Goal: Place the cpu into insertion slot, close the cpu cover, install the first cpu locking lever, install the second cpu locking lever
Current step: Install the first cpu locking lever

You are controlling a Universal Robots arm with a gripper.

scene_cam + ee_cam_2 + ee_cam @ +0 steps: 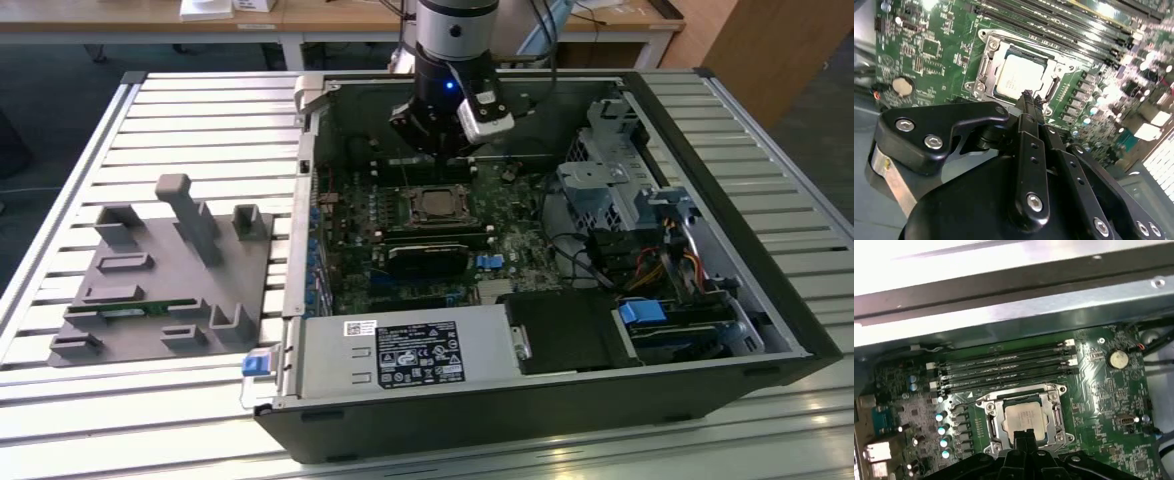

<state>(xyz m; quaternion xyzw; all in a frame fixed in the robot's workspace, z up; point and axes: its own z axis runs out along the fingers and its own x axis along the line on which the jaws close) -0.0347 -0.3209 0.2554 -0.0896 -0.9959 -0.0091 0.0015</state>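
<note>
Open computer case (534, 420) on slatted table (200, 120). Fixture block (147, 290) beside case, at exterior view's left. Motherboard (1104, 405) inside case. Cpu (1025, 420) in insertion slot (991, 422), memory strips (1004, 370) alongside slot. Gripper (431, 155) above slot.

Silvery cpu (1025, 419) flat in insertion slot (999, 422); cpu cover (1024, 391) down, framing it.
</note>
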